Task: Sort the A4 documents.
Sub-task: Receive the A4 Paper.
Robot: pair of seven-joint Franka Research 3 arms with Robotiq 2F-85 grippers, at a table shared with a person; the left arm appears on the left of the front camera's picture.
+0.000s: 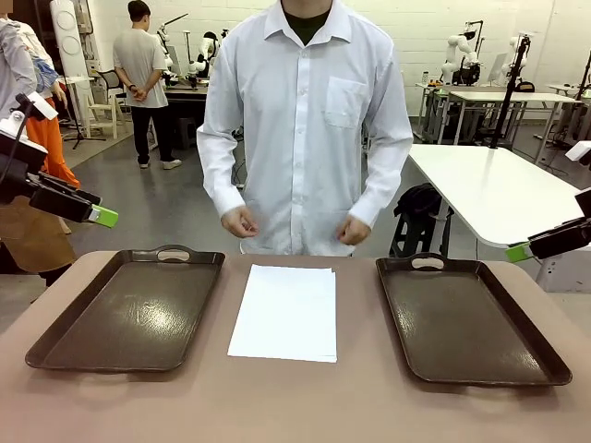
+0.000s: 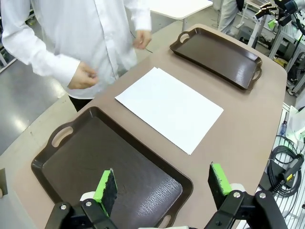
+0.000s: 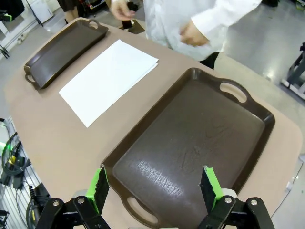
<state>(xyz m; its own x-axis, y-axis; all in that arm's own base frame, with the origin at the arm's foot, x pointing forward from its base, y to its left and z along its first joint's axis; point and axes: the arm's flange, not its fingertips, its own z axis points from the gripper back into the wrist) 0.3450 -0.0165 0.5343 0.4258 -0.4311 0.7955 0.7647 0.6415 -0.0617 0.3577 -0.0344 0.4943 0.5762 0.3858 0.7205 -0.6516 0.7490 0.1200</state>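
a4 documents [image 1: 284, 312]: stacked flat on the table [image 1: 295, 401], between left tray [image 1: 129, 309] and right tray [image 1: 466, 318]
left gripper [image 2: 163, 185]: raised, spread wide, empty
right gripper [image 3: 155, 185]: raised, spread wide, empty

The left pincer [image 2: 162, 183] has two black fingers [image 2: 111, 192] faced with bright green pads [image 2: 218, 177], carried on black links studded with silver screws [image 2: 233, 194]. The right pincer [image 3: 155, 187] is built the same. The person wears a white long-sleeved button shirt [image 1: 305, 120] with a chest pocket [image 1: 340, 101] over a dark collar [image 1: 306, 25].
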